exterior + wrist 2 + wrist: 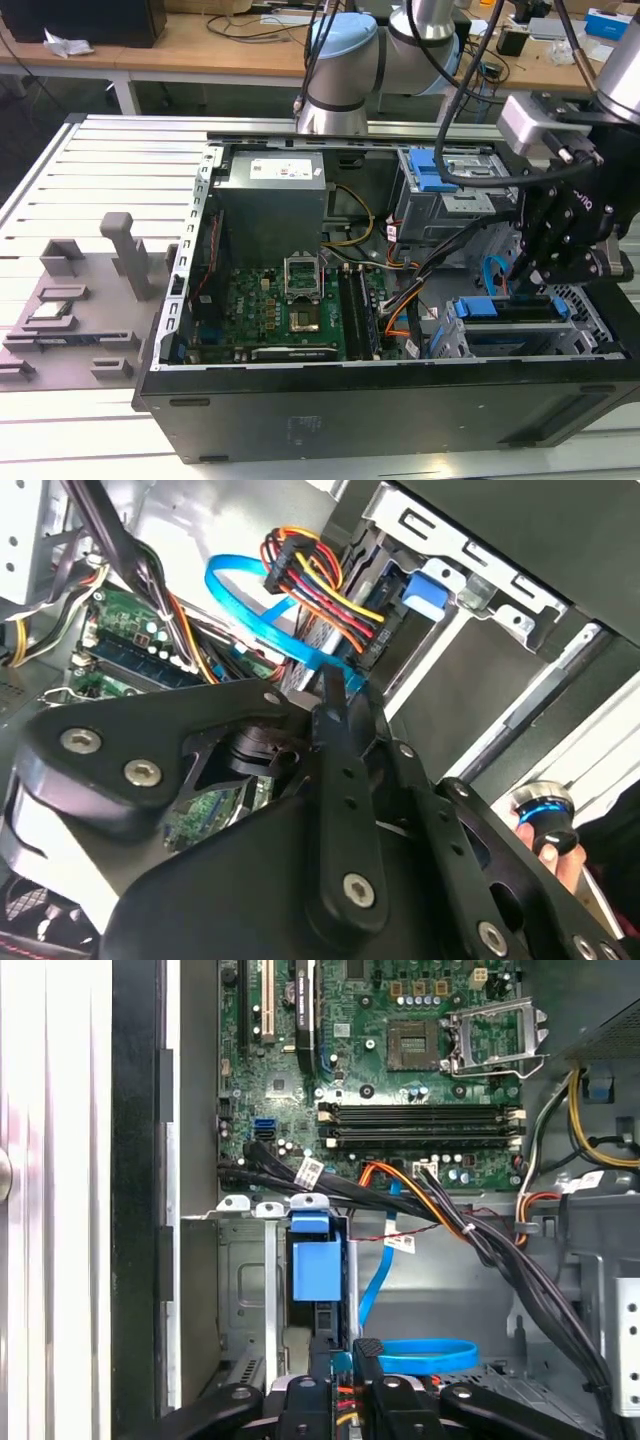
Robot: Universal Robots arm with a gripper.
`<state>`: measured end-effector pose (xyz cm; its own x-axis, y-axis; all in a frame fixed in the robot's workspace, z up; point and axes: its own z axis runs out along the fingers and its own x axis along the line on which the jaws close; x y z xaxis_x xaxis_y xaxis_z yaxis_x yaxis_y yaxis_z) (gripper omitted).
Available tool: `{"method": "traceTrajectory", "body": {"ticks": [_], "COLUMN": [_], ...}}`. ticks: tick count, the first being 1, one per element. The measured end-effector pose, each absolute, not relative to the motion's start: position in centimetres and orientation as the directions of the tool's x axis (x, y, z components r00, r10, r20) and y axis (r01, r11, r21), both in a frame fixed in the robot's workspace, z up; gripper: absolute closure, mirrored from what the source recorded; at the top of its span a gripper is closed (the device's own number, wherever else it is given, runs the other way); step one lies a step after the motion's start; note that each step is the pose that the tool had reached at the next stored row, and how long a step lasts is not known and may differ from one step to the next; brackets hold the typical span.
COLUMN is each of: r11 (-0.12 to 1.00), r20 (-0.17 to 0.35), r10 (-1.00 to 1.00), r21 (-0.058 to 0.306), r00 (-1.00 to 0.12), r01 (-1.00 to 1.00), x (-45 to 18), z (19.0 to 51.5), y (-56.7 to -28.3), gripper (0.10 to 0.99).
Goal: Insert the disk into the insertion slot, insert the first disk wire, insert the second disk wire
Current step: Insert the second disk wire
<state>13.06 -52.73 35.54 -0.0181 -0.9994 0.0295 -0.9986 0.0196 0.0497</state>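
You're looking past the black gripper [340,705], fingers together pinching the blue flat cable [262,610] just beside the red-yellow-black wire bundle [318,585]. Bundle's connector sits at the blue disk frame [425,592] in the silver cage [490,590]. Green motherboard [125,630] behind. A hand [555,840] holds a knob.

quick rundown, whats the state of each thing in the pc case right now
disk: seated in the slot, blue frame showing
insertion slot: occupied by the disk
gripper: down at the disk's end, at the flat blue cable
blue cable: looped beside the disk
multicolour wire connector: plugged into the disk
CPU socket: open, empty
computer case: side panel off
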Motion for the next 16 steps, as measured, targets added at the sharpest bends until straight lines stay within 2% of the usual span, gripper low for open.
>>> {"method": "traceTrajectory", "body": {"ticks": [1,2,16], "r11": [0.02,0.02,0.02], "r20": [0.03,0.03,0.03], "r10": [-0.999,-0.999,-0.999], "r21": [0.05,0.05,0.05], "r00": [-0.018,-0.018,-0.018], "r01": [-0.999,-0.999,-0.999], "x": [13.1,13.1,13.1], "z": [35.8,36.1,37.4], "y": [-52.6,-52.4,-52.3], "gripper": [0.863,0.98,0.98]}}
